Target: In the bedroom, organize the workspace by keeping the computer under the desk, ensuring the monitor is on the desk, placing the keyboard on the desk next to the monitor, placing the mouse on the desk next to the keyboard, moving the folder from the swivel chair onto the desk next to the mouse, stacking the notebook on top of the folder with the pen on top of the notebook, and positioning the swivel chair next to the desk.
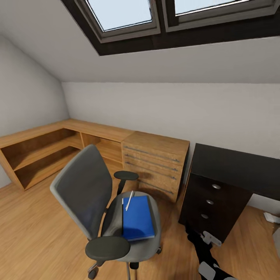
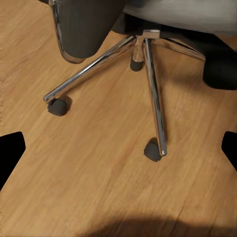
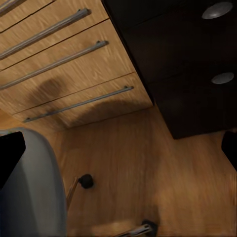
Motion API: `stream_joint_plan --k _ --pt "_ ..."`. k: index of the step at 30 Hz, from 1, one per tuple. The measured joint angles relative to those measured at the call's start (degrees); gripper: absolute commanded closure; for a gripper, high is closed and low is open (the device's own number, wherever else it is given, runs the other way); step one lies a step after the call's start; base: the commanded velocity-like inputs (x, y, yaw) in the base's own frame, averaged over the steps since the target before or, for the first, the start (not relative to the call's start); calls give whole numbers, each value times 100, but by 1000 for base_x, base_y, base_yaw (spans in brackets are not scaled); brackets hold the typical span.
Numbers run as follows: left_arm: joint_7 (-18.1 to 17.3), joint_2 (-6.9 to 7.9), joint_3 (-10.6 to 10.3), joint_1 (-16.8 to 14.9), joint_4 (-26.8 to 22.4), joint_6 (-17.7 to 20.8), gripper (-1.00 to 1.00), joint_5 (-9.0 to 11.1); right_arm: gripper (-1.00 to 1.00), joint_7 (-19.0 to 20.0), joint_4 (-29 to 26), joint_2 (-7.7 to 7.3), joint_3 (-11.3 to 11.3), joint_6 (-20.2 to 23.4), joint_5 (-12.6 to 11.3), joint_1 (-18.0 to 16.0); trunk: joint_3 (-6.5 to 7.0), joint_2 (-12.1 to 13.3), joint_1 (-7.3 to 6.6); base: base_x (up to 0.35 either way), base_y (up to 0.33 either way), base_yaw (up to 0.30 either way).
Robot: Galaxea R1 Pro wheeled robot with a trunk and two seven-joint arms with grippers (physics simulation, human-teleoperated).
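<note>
The grey swivel chair point(image 1: 83, 190) stands on the wood floor, well left of the black desk point(image 1: 233, 165). On its seat lies the bright-blue folder point(image 1: 137, 219), with a thin white pen point(image 1: 129, 200) resting at its far corner. I cannot make out a separate notebook. The computer, monitor, keyboard and mouse are out of view. My left gripper point(image 2: 120, 153) is open above the floor by the chair's chrome base point(image 2: 153, 89). My right gripper point(image 3: 120, 150) is open too, low between the chair seat point(image 3: 29, 192) and the desk's drawers point(image 3: 197, 69). My right arm point(image 1: 204, 249) shows at the bottom.
A light wooden chest point(image 1: 155, 163) with bar handles stands against the desk's left side. Low wooden shelving point(image 1: 42, 153) runs along the left corner. Skylights point(image 1: 124, 15) sit in the sloped ceiling. A pale grey object point(image 1: 273, 218) is cut by the right edge; I cannot tell what it is.
</note>
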Motion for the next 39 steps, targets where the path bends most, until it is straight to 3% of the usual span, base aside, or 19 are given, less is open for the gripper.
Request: stream_joint_plan --k 6,18,28,39 --pt "-7 3 119 0 -2 -20 -100 2 -100 -2 218 3 -1 -93 -4 0 108 241 -132 0 0 -8" --pt "-11 4 198 0 -8 -46 -100 -3 -100 -9 454 -1 -1 -122 -16 0 109 242 -133 0 0 0" --pt "-13 23 206 0 326 -359 -100 -3 -100 -317 495 -135 -4 -121 -28 0 109 242 -134 43 -43 0" --pt "-28 46 177 0 351 -469 -100 -27 -100 -513 499 -11 1 -119 -16 8 109 242 -133 43 -54 0"
